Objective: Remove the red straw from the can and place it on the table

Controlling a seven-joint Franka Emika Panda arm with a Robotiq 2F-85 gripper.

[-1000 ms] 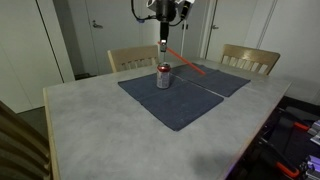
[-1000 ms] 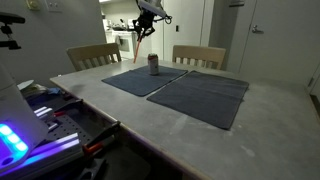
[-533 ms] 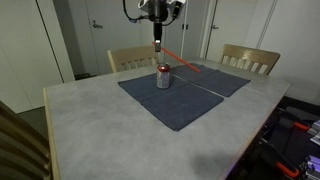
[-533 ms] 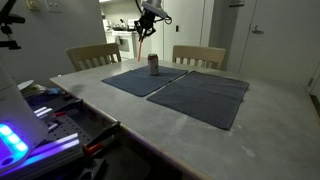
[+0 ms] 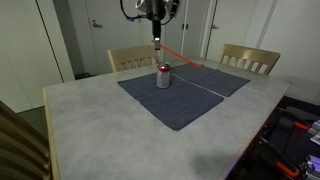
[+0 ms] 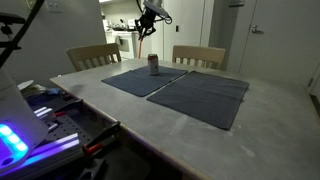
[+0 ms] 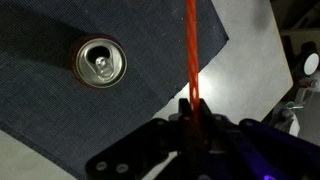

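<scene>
The silver can (image 5: 163,76) with a red top stands on a dark placemat (image 5: 175,105) on the grey speckled table (image 5: 100,130); it also shows in an exterior view (image 6: 153,65) and from above in the wrist view (image 7: 100,62). My gripper (image 5: 156,40) hangs well above the can, shut on the red straw (image 5: 182,58), which is out of the can and slants down from the jaws. In the wrist view the red straw (image 7: 191,50) runs straight up from the shut fingers (image 7: 190,108), beside the can. In an exterior view (image 6: 145,28) the gripper is high above the can.
Two wooden chairs (image 5: 133,57) (image 5: 250,58) stand at the table's far side. A second dark placemat (image 6: 205,95) lies beside the first. Equipment with blue lights (image 6: 20,140) sits by one table edge. White doors (image 5: 100,30) are behind.
My gripper has shifted a little sideways with the red straw held in it, away from above the can. The can has not moved.
</scene>
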